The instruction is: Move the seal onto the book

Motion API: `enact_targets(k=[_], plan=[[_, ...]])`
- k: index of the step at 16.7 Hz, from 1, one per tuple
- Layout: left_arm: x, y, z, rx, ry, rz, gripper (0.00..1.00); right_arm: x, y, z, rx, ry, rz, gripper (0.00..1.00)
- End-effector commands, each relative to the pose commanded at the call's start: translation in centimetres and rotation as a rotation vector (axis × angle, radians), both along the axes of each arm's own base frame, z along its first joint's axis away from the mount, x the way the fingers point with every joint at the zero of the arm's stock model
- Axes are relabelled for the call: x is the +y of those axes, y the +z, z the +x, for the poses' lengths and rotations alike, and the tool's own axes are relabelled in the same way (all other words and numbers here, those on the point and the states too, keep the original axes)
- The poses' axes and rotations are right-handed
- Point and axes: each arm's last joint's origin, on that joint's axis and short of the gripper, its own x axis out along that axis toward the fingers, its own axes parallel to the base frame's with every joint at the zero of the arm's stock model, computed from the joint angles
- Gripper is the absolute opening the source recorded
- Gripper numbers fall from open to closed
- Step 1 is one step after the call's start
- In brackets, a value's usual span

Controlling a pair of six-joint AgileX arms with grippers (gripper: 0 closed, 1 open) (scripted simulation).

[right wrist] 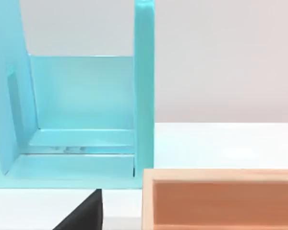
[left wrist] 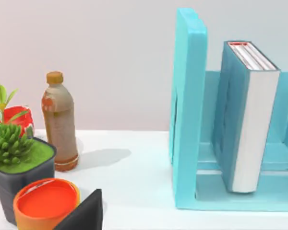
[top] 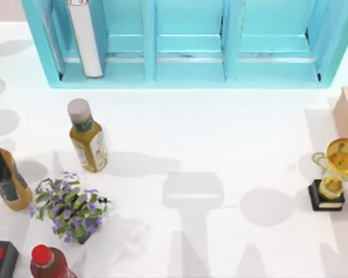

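**Step: Locate the Seal and Plan Placement on the Book**

1. Target. The thick teal-blue hardcover book (left wrist: 252, 120) with white page edges stands on end in the leftmost compartment of the open teal shelf unit (top: 191, 78) at the back of the table. It leans close to the shelf's left wall. The surface it offers is probably only its narrow top edge, so the landing will need to be centred and lowered straight down.

2. Seal. The position of the small wooden seal cannot be told. Find it before committing either arm.

3. Grippers. The left gripper (left wrist: 84, 215) looks toward the book from near a green succulent in a dark pot (left wrist: 19, 160) and a brown capped bottle (left wrist: 60, 124). The right gripper (right wrist: 84, 213) faces the shelf's right end, just beside a pale orange wooden box (right wrist: 221, 196). Whether either gripper is spread or closed cannot be told, and neither is near the book.

4. Recommendation. The left arm is probably the better choice, as it is nearer the book. Keep the approach clear of the shelf wall.
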Motion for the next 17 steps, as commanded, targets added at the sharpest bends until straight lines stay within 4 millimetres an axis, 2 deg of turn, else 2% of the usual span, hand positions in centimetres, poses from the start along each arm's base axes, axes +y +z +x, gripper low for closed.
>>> enact_targets(k=[3,6,9,12,15,17], plan=[[-0.9,1.8,3.9,0.089,-0.007,0.004,1.00,0.0,0.0,0.0,0.000,0.000,0.000,1.00],[-2.6,1.7,9.4,0.202,-0.018,0.020,1.00,0.0,0.0,0.0,0.000,0.000,0.000,1.00],[-4.8,0.4,14.6,0.272,-0.031,0.035,1.00,0.0,0.0,0.0,0.000,0.000,0.000,1.00],[-6.9,-1.5,18.9,0.303,-0.037,0.039,1.00,0.0,0.0,0.0,0.000,0.000,0.000,1.00],[-8.6,-3.9,22.0,0.328,-0.034,0.036,1.00,0.0,0.0,0.0,0.000,0.000,0.000,1.00],[-9.4,-5.2,23.2,0.338,-0.032,0.032,1.00,0.0,0.0,0.0,0.000,0.000,0.000,1.00]])
